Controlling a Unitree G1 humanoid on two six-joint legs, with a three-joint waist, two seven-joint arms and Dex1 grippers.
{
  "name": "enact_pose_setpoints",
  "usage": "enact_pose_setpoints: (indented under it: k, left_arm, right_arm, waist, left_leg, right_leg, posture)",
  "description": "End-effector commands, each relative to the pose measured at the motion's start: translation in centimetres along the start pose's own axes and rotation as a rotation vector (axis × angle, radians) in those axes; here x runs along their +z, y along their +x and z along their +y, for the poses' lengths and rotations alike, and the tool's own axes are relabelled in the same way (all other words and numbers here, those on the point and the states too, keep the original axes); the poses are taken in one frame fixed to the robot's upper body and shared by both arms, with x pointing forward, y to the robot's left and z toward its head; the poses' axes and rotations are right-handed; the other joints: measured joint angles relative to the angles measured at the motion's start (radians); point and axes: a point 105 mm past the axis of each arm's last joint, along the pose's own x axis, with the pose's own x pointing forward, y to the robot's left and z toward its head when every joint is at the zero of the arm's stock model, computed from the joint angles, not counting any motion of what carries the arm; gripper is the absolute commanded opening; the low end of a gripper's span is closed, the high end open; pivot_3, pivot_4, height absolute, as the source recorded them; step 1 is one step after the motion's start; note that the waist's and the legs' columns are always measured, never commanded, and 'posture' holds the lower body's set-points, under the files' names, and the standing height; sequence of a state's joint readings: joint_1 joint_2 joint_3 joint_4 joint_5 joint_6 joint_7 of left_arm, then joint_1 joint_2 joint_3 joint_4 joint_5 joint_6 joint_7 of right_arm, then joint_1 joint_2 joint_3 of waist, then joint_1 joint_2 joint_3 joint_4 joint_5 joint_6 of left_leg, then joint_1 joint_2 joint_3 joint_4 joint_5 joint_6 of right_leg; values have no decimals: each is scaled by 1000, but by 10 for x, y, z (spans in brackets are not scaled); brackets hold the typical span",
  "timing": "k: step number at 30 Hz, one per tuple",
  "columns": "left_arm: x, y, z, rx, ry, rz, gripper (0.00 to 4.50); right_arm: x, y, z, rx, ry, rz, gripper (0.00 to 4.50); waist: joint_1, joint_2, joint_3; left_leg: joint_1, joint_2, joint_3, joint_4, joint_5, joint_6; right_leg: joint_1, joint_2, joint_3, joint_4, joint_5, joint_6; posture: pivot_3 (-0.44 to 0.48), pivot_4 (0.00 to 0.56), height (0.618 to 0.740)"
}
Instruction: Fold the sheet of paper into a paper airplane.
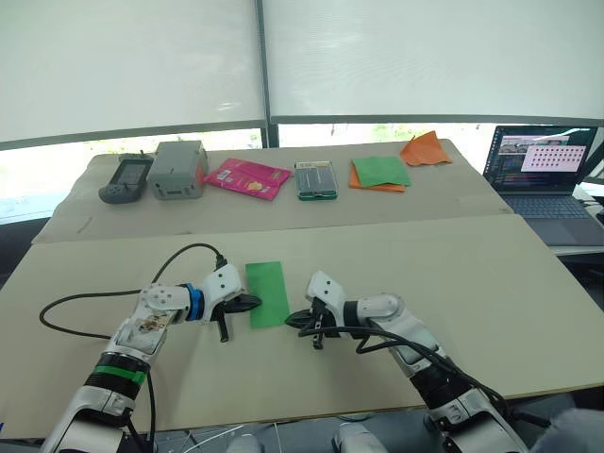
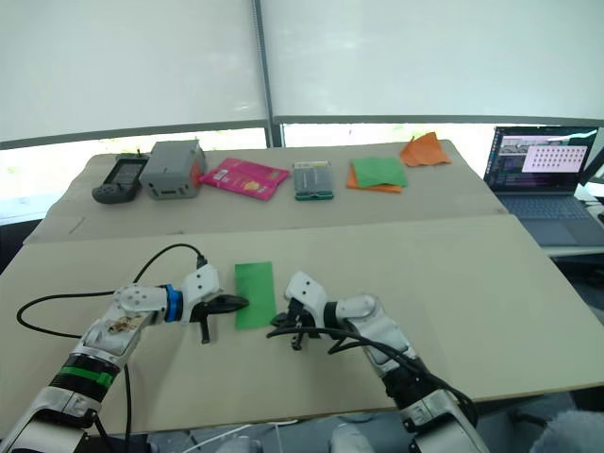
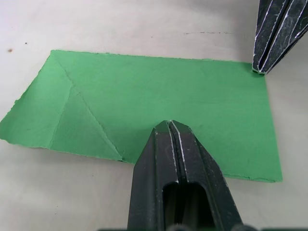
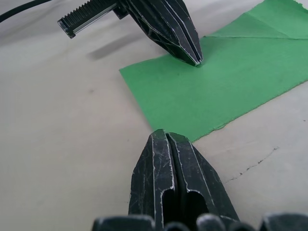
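The sheet of paper (image 1: pixel 267 293), bright green and folded into a long narrow rectangle with diagonal creases at its far end, lies flat on the near tan surface (image 1: pixel 453 283), between the two grippers. The left gripper (image 1: pixel 253 303) has its fingers pressed together, tip resting on the paper's left long edge near the middle. The right gripper (image 1: pixel 294 321) also has its fingers pressed together; its tip sits at the paper's near right corner, just at the edge.

On the far surface (image 1: pixel 236 212) stand a grey box (image 1: pixel 177 170), a dark handheld device (image 1: pixel 125 179), a pink packet (image 1: pixel 247 177), a small green-edged pack (image 1: pixel 315 179), a green-and-orange paper stack (image 1: pixel 379 174) and an orange pointed paper shape (image 1: pixel 425 149). An open laptop (image 1: pixel 543 175) sits to the right.
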State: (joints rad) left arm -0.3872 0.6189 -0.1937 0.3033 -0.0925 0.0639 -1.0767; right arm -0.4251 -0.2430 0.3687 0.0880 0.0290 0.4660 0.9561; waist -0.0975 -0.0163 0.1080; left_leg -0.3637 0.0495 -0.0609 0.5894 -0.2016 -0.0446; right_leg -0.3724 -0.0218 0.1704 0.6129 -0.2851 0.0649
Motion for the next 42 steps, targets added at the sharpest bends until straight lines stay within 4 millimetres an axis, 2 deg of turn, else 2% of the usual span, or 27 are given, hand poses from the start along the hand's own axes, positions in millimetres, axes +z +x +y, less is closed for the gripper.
enact_pose_setpoints:
  k: [1,3,6,10,15,20,27,31,35,42]
  left_arm:
    - [-5,-6,-1,25,-41,-1,0]
    - [10,-18,8,73,-72,-77,0]
    - [25,-38,15,114,-137,-164,0]
    - [24,-58,21,140,-225,-203,0]
    - [8,-59,16,124,-243,-140,0]
    - [7,-38,11,85,-207,-115,0]
    - [13,-5,17,63,-177,-133,0]
    - [25,10,20,44,-144,-161,0]
    - [57,33,16,-22,-110,-241,0]
    - [76,55,14,-51,-85,-269,0]
  right_arm:
    - [54,-31,2,-34,-26,-268,12]
    - [80,-55,6,-62,-40,-388,12]
    - [89,-73,16,-82,-51,-429,12]
    - [85,-80,21,-133,-31,-417,12]
    - [71,-80,21,-191,17,-384,12]
    - [60,-74,22,-219,46,-349,12]
    - [58,-72,26,-230,71,-347,12]
    - [58,-73,27,-239,76,-349,12]
    - [63,-75,25,-241,76,-364,12]
    - [75,-78,22,-230,67,-394,12]
  waist:
    - [3,0,3]
    - [3,1,6]
    - [2,0,6]
    - [1,-1,8]
    - [5,-2,9]
    - [17,-3,10]
    - [31,-4,10]
    - [30,-4,10]
    - [34,-4,10]
    - [27,-4,9]
  left_leg:
    - [-1,0,0,0,0,0]
    - [-9,0,0,0,0,0]
    - [-16,0,0,0,0,0]
    - [-13,1,-1,-1,0,0]
    - [-13,0,0,-1,0,0]
    - [-14,0,0,0,0,0]
    - [-14,0,1,0,0,0]
    - [-15,-1,1,1,0,0]
    - [-16,-1,0,1,0,0]
    - [-19,-1,0,2,1,2]
  right_leg:
    - [-1,0,0,0,0,0]
    - [-3,0,0,0,2,3]
    - [-10,0,0,2,5,8]
    - [-14,0,-1,1,3,5]
    - [-14,-1,-1,-1,1,1]
    - [-14,-1,-1,-1,1,1]
    - [-14,-1,-1,-1,1,1]
    - [-14,-1,-1,-2,2,1]
    - [-14,-1,-1,-1,2,2]
    - [-12,-1,0,-1,7,8]
  posture:
    - [0,150,740]
    - [0,150,740]
    - [0,150,740]
    - [0,150,740]
    - [0,150,740]
    - [0,150,740]
    - [0,150,740]
    - [0,150,740]
    - [0,150,740]
    - [0,150,740]
